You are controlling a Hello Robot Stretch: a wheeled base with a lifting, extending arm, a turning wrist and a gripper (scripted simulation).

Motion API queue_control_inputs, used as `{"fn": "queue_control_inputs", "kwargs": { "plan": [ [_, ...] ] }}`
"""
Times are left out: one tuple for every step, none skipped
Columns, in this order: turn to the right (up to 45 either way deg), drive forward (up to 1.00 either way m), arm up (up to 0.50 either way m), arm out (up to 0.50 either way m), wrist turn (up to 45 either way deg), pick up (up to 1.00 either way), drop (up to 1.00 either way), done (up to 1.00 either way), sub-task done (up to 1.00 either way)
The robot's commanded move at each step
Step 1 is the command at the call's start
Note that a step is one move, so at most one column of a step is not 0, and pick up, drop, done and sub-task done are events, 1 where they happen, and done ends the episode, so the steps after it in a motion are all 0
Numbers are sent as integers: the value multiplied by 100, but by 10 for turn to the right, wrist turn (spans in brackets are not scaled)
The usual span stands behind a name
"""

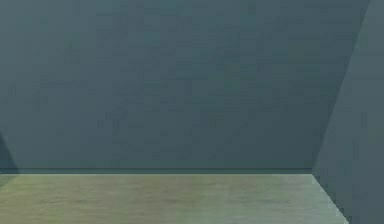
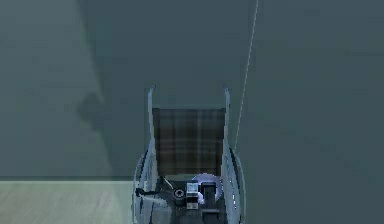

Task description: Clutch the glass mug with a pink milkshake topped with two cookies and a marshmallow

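Observation:
A small pale lilac-and-white blob (image 2: 207, 183) sits low on the seat of a chair at the bottom middle of the arm side view; its shape is too small to name. Just left of it are two small white marked squares (image 2: 186, 193) and the gripper (image 2: 157, 187) with its dark body and thin fingers, over the chair's seat. I cannot tell whether the gripper holds anything, nor whether it touches the blob.
The chair (image 2: 190, 140) has a brown checked back and pale grey side rails, and stands against a teal wall (image 2: 80, 90). In the forward view a teal wall (image 1: 180, 80) stands close ahead, with a strip of pale wood floor (image 1: 170, 198) and a side wall (image 1: 362, 130) at the right.

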Motion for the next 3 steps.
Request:
{"fn": "queue_control_inputs", "kwargs": {
  "plan": [
    [0,0,-30,0,0,0,0,0,0],
    [0,0,0,0,0,100,0,0,0],
    [0,0,10,0,0,0,0,0,0]
  ]
}}
